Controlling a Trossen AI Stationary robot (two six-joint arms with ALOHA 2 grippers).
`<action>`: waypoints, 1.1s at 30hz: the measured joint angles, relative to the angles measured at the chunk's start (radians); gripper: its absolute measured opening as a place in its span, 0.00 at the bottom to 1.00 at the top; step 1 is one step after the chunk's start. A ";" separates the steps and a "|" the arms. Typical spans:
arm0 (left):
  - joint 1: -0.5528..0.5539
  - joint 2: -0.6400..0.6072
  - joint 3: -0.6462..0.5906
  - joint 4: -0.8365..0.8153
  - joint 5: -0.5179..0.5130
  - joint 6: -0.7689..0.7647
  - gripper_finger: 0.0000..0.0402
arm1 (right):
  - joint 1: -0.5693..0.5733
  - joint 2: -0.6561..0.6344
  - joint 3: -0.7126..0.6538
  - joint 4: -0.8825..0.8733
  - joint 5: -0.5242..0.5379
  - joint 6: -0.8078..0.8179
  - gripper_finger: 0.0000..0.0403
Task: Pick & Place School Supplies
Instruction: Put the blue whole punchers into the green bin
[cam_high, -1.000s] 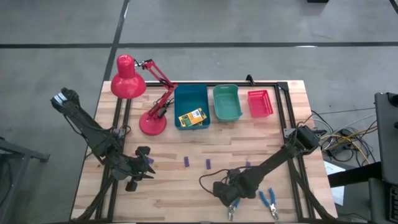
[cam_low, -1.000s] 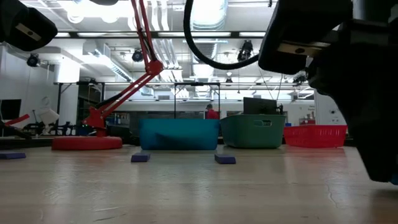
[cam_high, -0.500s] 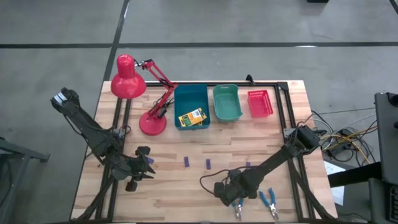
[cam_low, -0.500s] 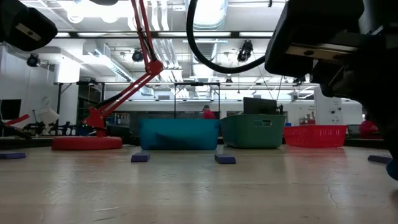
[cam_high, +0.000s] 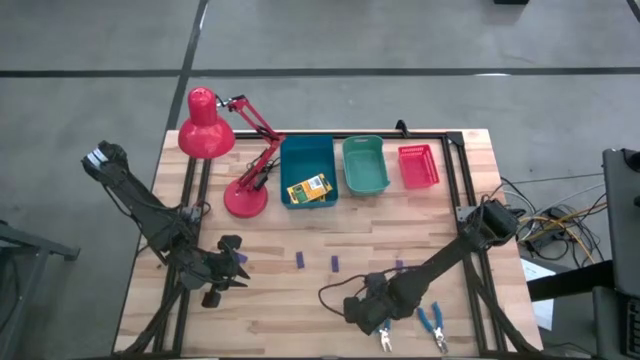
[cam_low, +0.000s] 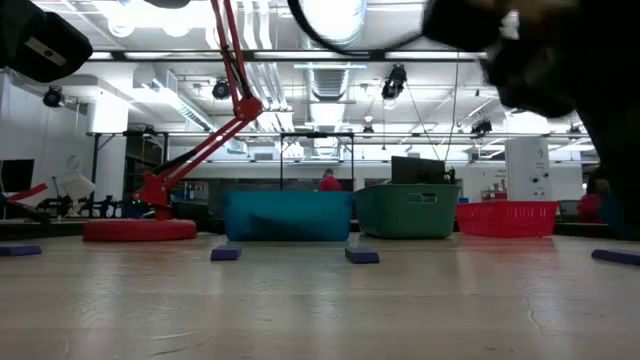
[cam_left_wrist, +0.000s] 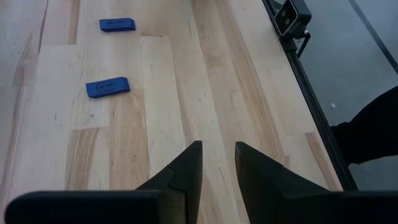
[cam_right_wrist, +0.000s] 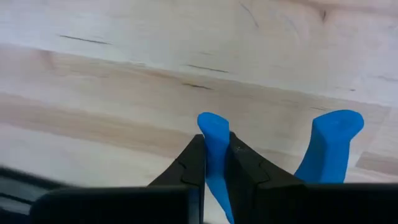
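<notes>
My right gripper (cam_high: 377, 322) is near the table's near edge, shut on a blue-handled metal tool (cam_high: 384, 338). A second blue-handled tool (cam_high: 433, 324) lies flat on the table to its right. Purple erasers lie flat at mid-table (cam_high: 299, 260), (cam_high: 335, 263), (cam_high: 399, 266), and one (cam_high: 240, 258) lies next to my left gripper (cam_high: 228, 272). My left gripper is narrowly open and empty, well above the table's left part (cam_left_wrist: 217, 163). A yellow-and-green crayon box (cam_high: 308, 190) lies in the blue bin (cam_high: 305, 150). My right gripper pinches one blue handle (cam_right_wrist: 213, 134) of the tool between its two fingers, which lie along that handle. The other handle (cam_right_wrist: 329, 144) stands free beside them. The fingers slant down toward the near edge. Whether the tool's metal tip (cam_high: 385, 346) touches the table I cannot tell.
A red desk lamp (cam_high: 225, 150) stands at the far left. The blue bin, a teal bin (cam_high: 364, 165) and a red bin (cam_high: 419, 166) stand in a row along the far edge. Bare wood lies between the erasers and the bins.
My right gripper has risen from the table and shut on the blue-handled tool, which has shifted right. In the low view it no longer hides the eraser at the right.
</notes>
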 joint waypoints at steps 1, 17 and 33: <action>0.000 0.000 0.000 0.000 0.000 0.000 0.25 | -0.001 -0.009 0.010 -0.022 0.007 -0.013 0.07; 0.000 0.000 0.000 -0.005 0.000 0.000 0.25 | -0.012 -0.174 0.154 -0.410 0.162 -0.238 0.07; 0.000 0.000 0.000 -0.006 0.000 0.000 0.25 | -0.370 -0.397 0.152 -0.504 0.219 -0.733 0.08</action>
